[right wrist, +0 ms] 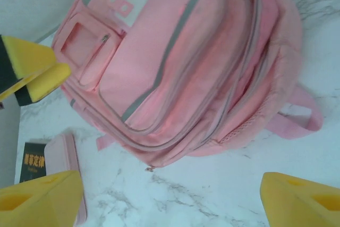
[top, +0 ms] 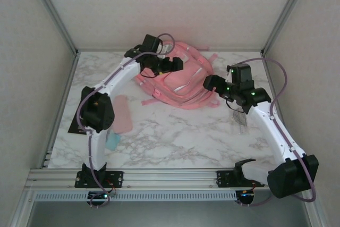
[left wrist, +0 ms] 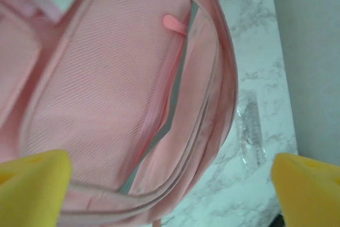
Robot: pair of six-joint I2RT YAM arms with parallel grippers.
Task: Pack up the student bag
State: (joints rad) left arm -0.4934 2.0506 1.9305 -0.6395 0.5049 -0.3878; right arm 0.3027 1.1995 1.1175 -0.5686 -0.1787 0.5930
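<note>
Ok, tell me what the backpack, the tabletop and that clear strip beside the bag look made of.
Student bag: woven fabric, matte; ribbed weave and stitched seams show. Table: marble-patterned, smooth, faintly glossy; possibly laminate rather than stone. Clear strip: transparent plastic, probably; the veining shows through it.

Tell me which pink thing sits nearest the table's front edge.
The small flat pink pouch on the left; the large pink fabric backpack lies farther back, in the middle.
</note>
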